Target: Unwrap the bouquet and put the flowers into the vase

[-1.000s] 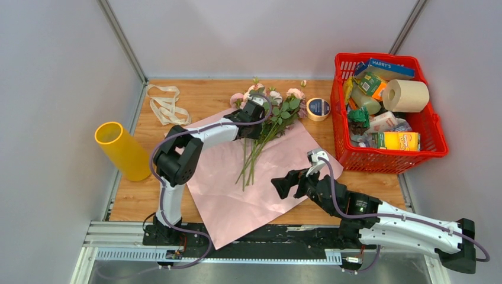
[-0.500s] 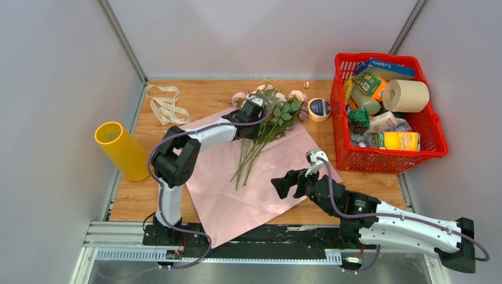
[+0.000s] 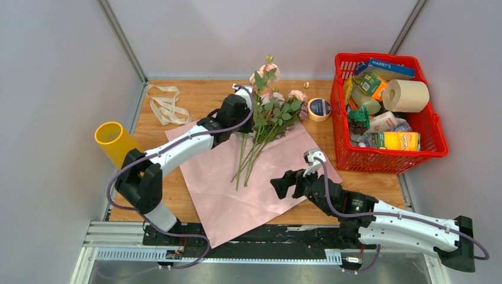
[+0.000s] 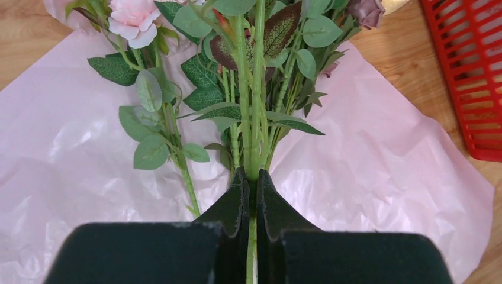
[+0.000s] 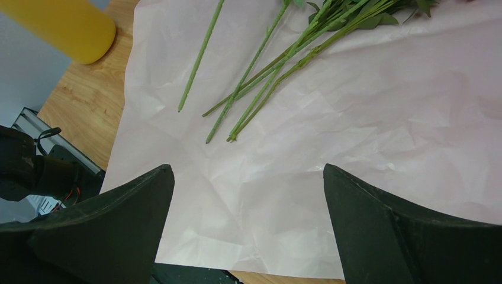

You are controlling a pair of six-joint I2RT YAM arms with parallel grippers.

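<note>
Pink paper edge perhaps past table

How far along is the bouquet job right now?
Done: the unwrapping, with the paper spread flat and the ribbon set aside. In hand: the left hand is shut on a few flowers by their stems. Left: no flowers stand in the vase yet, the other stems lie on the paper, and the right hand hangs open above it.

Hidden, cropped
My left claw covers the stems lower down; flowers and vase run off the edges.
</note>
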